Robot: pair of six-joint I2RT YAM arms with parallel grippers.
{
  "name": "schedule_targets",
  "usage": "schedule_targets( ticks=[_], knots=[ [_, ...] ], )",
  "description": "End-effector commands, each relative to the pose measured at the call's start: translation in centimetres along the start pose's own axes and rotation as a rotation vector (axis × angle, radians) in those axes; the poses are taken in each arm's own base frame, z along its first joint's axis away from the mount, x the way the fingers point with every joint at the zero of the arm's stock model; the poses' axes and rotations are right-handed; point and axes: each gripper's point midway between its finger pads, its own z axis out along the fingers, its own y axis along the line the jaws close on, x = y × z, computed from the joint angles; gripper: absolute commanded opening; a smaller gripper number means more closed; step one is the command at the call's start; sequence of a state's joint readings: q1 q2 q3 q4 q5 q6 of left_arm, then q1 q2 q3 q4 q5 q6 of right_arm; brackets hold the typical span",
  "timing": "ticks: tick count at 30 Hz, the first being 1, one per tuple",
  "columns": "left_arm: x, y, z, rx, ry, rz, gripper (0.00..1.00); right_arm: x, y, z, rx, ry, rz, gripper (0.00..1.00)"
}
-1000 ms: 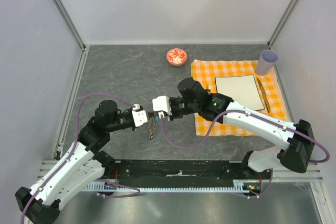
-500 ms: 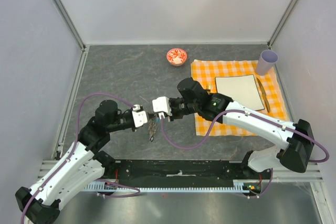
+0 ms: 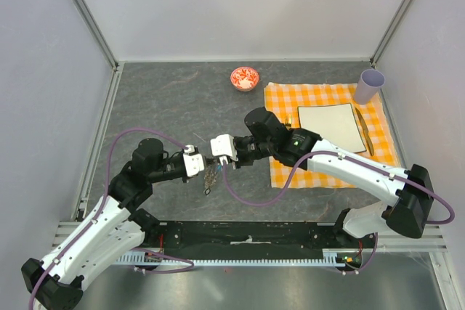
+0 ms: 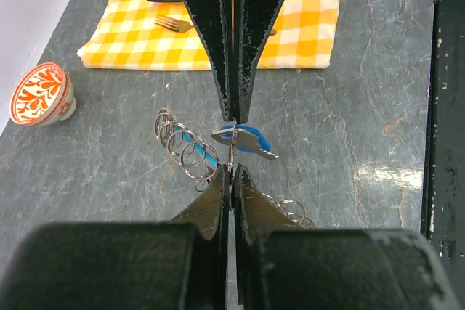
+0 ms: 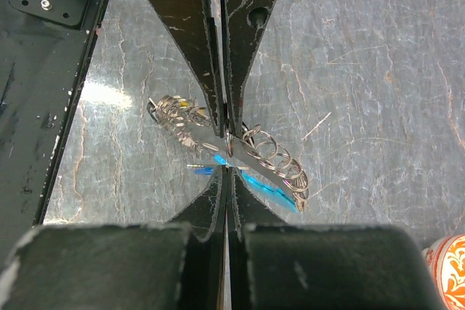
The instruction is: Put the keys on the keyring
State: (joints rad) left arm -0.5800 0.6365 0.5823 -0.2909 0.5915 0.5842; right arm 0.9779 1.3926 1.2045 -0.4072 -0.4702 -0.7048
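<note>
Left wrist: left gripper (image 4: 231, 173) jaws narrowed to a slit and pinched on thin wire of the keyring (image 4: 197, 147). The keyring's curved light-blue strip runs through a row of small split rings (image 4: 174, 132). Right gripper (image 4: 231, 115) comes in from the opposite side, almost tip to tip with the left. Its jaws are equally narrow and closed at the head of a silvery key (image 4: 247, 144).

Right wrist: the other keys (image 5: 171, 112) hang bunched just beside the pinch point, above the grey stone-patterned surface (image 5: 349, 70). They are clear of the surface.

Well apart: a red-and-white bowl (image 4: 40, 96); a fork (image 4: 171, 23) on an orange checked cloth (image 4: 305, 27).
</note>
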Motion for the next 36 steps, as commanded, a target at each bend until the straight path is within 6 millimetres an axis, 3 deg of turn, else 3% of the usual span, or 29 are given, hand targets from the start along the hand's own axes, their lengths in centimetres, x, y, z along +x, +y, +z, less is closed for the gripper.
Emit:
schedule_targets(
  ticks=[1, 36],
  knots=[
    [-3.4, 0.8, -0.1, -0.001, -0.105, 0.057, 0.02, -2.3, -0.9, 0.0, -0.002, -0.063, -0.033, 0.0],
    [-3.9, 1.5, -0.4, -0.038, -0.107, 0.011, 0.02, -2.6, -0.4, 1.0, 0.004, -0.04, -0.062, 0.0]
  ],
)
